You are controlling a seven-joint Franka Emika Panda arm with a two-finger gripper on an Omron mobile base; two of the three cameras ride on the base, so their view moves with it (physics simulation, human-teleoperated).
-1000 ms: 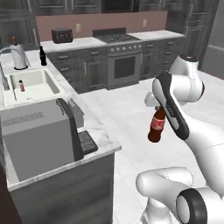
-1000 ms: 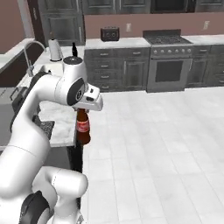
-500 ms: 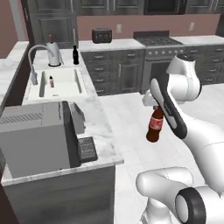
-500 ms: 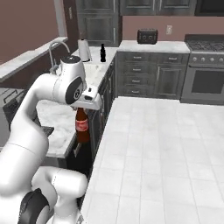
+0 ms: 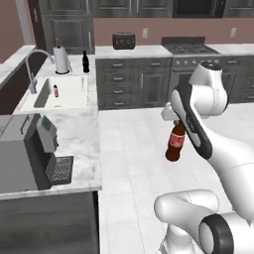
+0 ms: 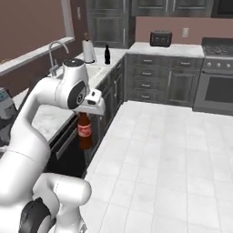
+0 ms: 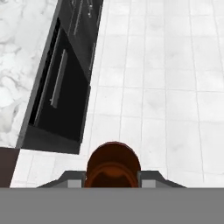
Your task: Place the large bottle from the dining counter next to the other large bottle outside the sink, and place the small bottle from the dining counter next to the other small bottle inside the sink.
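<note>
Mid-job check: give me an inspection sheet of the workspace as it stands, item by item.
Surface: marbled counter around the sink; pale tiled floor.
Job's things: large bottle upright in the gripper, over the floor beside the counter; other large bottle on the counter beyond the sink; a small bottle inside the sink.
Clutter: coffee machine on the near counter; paper towel roll beside the tap; toaster on the back counter.
Grippers: gripper shut on the large bottle's neck.
Cables: nothing seen.
Surroundings: dark cabinets, stove.
</note>
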